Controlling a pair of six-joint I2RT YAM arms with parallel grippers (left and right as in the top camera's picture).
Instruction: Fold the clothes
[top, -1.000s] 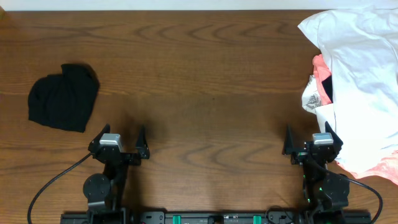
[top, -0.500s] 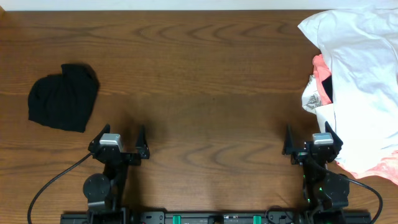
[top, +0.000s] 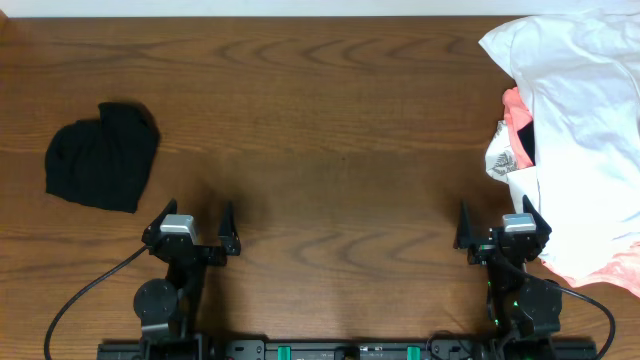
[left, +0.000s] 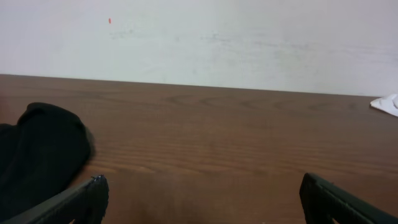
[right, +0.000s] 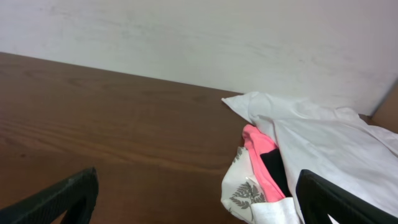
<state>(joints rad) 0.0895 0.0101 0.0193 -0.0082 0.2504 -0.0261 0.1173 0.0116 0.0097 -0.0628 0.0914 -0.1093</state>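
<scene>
The clothes are a compact black bundle lying on the left of the wooden table; in the left wrist view the bundle shows at the lower left. My left gripper hangs open near the front edge, to the right of and nearer than the bundle, with nothing between its fingers. On the right side my right gripper is open too and holds nothing.
A pile of other garments fills the right end: a large white one, a coral-pink one and a leaf-printed piece. Its edge lies right beside my right gripper's outer finger.
</scene>
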